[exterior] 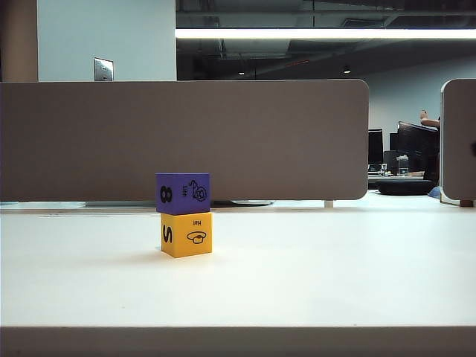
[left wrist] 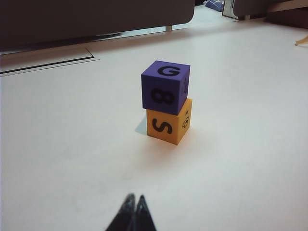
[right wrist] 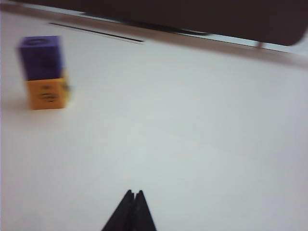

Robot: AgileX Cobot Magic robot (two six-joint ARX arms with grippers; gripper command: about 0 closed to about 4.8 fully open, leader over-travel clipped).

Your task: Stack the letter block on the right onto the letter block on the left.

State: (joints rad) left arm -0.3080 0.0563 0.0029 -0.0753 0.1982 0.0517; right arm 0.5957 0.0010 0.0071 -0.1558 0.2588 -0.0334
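A purple letter block point(exterior: 183, 193) marked 8 and G sits on top of a yellow letter block point(exterior: 186, 234) marked S, left of the table's middle. The left wrist view shows the same stack, purple block point(left wrist: 165, 87) over yellow block point(left wrist: 169, 126), well ahead of my left gripper point(left wrist: 134, 198), which is shut and empty. In the blurred right wrist view the purple block point(right wrist: 41, 57) rests on the yellow block point(right wrist: 46, 94), far off to the side of my right gripper point(right wrist: 134, 193), shut with nothing in it. Neither gripper shows in the exterior view.
A grey partition panel point(exterior: 186, 137) stands along the back of the white table point(exterior: 335, 260). A second panel point(exterior: 459, 141) stands at the far right. A thin dark seam point(left wrist: 48, 65) runs across the tabletop near the partition.
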